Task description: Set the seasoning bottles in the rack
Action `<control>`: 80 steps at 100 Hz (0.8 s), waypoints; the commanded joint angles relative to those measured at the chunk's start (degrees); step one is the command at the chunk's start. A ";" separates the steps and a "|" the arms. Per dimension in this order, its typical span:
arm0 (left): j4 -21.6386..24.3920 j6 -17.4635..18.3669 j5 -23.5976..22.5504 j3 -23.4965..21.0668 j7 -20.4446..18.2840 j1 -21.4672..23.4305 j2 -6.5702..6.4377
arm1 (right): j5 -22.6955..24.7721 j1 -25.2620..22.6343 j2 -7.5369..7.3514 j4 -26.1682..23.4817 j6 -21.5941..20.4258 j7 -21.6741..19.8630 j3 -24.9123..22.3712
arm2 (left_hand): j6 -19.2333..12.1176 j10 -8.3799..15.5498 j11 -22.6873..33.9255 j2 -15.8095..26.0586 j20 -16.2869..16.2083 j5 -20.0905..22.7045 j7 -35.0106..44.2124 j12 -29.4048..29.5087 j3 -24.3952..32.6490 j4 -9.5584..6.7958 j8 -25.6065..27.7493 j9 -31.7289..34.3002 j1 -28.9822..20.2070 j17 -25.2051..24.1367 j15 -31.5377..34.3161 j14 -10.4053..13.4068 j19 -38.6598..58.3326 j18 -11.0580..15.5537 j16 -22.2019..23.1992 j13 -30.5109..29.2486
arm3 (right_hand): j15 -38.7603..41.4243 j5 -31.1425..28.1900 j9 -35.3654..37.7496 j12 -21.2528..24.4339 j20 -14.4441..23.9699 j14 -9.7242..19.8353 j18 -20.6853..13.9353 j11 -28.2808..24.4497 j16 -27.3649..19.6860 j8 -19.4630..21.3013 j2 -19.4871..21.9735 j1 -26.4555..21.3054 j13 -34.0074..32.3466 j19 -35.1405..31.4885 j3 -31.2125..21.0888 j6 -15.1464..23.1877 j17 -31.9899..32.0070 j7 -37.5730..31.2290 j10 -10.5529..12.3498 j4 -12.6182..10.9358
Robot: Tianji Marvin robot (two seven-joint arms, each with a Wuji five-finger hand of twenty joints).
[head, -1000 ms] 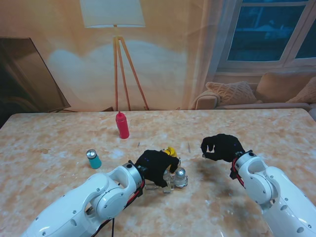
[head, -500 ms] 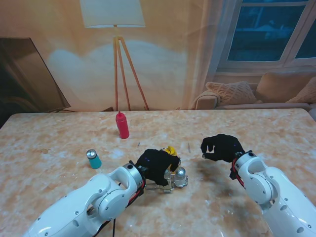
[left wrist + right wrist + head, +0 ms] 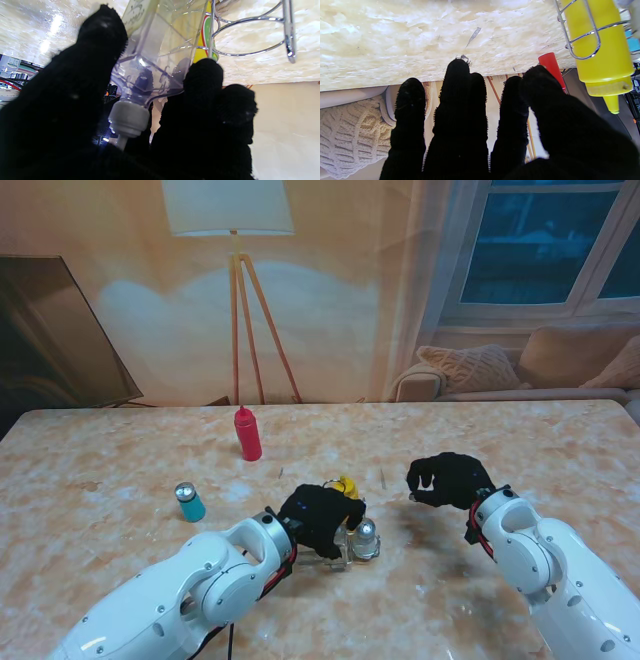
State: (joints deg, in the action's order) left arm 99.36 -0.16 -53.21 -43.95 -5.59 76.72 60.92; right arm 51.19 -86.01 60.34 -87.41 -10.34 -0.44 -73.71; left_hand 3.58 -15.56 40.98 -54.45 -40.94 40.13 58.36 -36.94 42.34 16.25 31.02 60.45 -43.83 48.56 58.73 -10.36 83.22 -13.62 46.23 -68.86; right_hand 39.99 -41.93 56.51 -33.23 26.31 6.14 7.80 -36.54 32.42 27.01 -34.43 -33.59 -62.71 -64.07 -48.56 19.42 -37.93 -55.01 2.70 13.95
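My left hand [image 3: 318, 518] is shut on a clear bottle [image 3: 160, 50] with a grey cap; the thumb and fingers [image 3: 202, 75] press on its shoulder. The bottle stands against the chrome wire rack [image 3: 250, 32], beside a yellow bottle [image 3: 201, 37]. In the stand view a glass shaker with a silver lid shows just right of that hand, with the yellow bottle [image 3: 346, 485] behind it. A red bottle [image 3: 247, 433] and a small teal bottle [image 3: 189, 502] stand apart on the table. My right hand [image 3: 450, 478] hovers to the right of the rack and holds nothing.
The right wrist view shows the yellow bottle [image 3: 602, 50] sitting inside a ring of the rack [image 3: 582, 37], with the red bottle [image 3: 551, 66] farther off. The marble table [image 3: 120, 460] runs wide to both sides. A floor lamp and a sofa stand beyond it.
My left hand has edged slightly to the right with the clear bottle, toward the rack. The right hand has not moved.
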 commanded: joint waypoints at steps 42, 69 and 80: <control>-0.27 -2.58 1.28 1.04 -2.15 -0.87 0.27 | 0.07 -0.43 0.33 0.19 0.17 -0.78 0.24 | 0.28 4.22 2.08 5.47 -0.77 2.87 2.08 -0.28 7.98 0.34 1.69 -2.40 -2.78 -5.25 -9.01 3.85 -6.36 3.57 0.53 4.21 | 0.93 -0.72 1.90 -1.48 -0.40 1.04 -0.28 -0.20 0.68 -0.36 -1.22 -1.23 -0.92 -0.07 -1.18 1.60 -0.09 -0.96 1.26 0.54; -0.21 -1.01 1.05 0.45 -1.91 -0.60 0.18 | 0.08 -0.36 0.32 0.34 0.12 -0.80 0.23 | 4.28 3.12 -3.95 8.90 0.19 6.39 -14.00 8.01 11.68 -1.27 -1.04 -4.88 5.05 -8.95 -18.08 1.17 -13.77 2.34 -1.48 7.55 | 0.89 -0.65 1.80 -1.46 -0.33 1.03 -0.19 -0.08 0.67 -0.39 -1.12 -1.20 -0.90 -0.12 -1.13 1.66 -0.02 -0.88 1.14 0.54; 0.05 -0.85 0.99 0.14 -2.55 -0.51 0.06 | 0.08 -0.38 0.31 0.36 0.06 -0.82 0.18 | 5.62 2.84 -5.95 10.93 0.34 7.76 -19.20 9.14 13.89 -5.06 -0.96 -5.01 9.26 -9.95 -20.04 0.09 -15.24 1.35 -2.15 8.42 | 0.89 -0.63 1.82 -1.46 -0.32 1.00 -0.14 -0.07 0.67 -0.39 -1.23 -1.16 -0.89 -0.10 -1.10 1.65 0.09 -0.87 1.19 0.55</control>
State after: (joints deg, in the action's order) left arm 98.82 -1.11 -52.22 -43.53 -6.88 76.03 60.97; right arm 51.22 -85.98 60.34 -87.14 -10.31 -0.38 -73.67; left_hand 7.08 -13.94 36.15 -46.25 -40.94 43.53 39.47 -28.79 51.33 15.53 29.66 56.52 -37.30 39.85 40.68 -10.90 69.21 -12.92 45.51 -62.46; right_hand 40.00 -41.93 56.51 -33.23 26.31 6.14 7.80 -36.54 32.42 27.01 -34.43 -33.59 -62.72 -64.06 -48.57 19.48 -37.93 -55.02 2.71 13.95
